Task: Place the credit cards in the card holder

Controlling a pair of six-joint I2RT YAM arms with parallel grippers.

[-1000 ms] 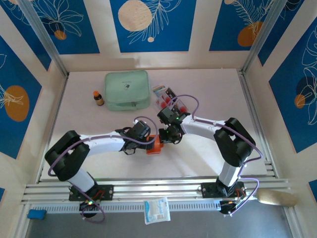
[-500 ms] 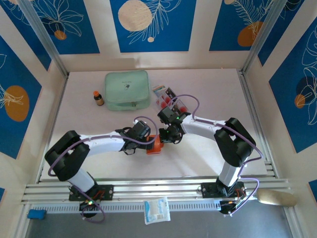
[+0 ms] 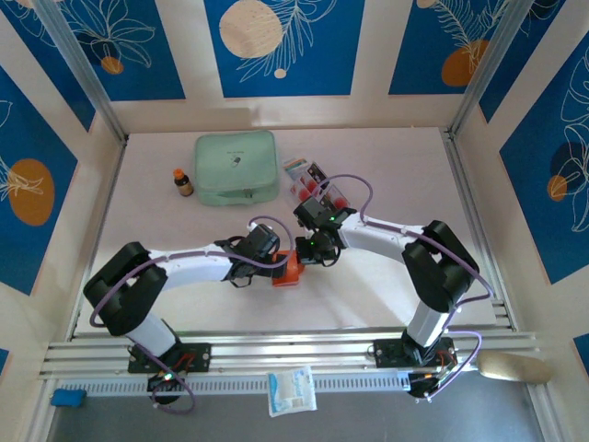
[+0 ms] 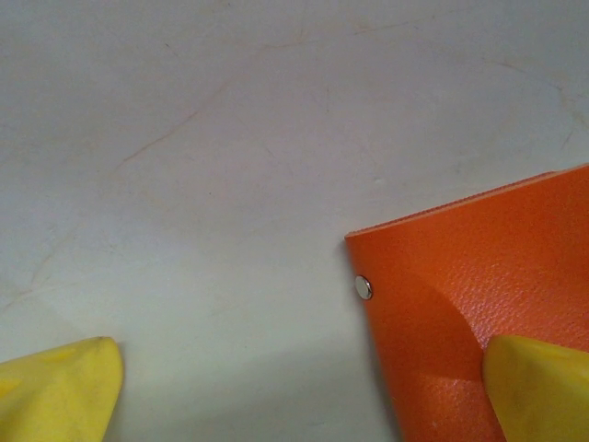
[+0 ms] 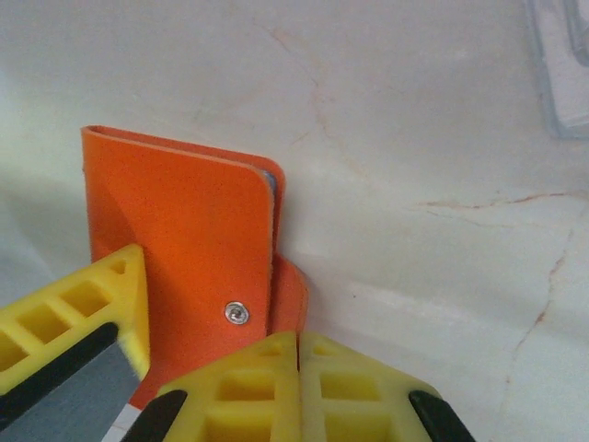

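Closed right tool (image 5: 299, 345) at card holder (image 5: 184, 239)

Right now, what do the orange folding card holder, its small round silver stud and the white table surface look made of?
Orange folding card holder: leather or faux leather, matte, by the pebbled grain; which is unclear. Small round silver stud: shiny metal, it glints. White table surface: marble-look, smooth, faint brownish veins; possibly laminate.

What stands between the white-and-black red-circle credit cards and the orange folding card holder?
The right gripper, shut at the card holder's edge, sits between it and the credit cards; the holder's cover is also folded closed.
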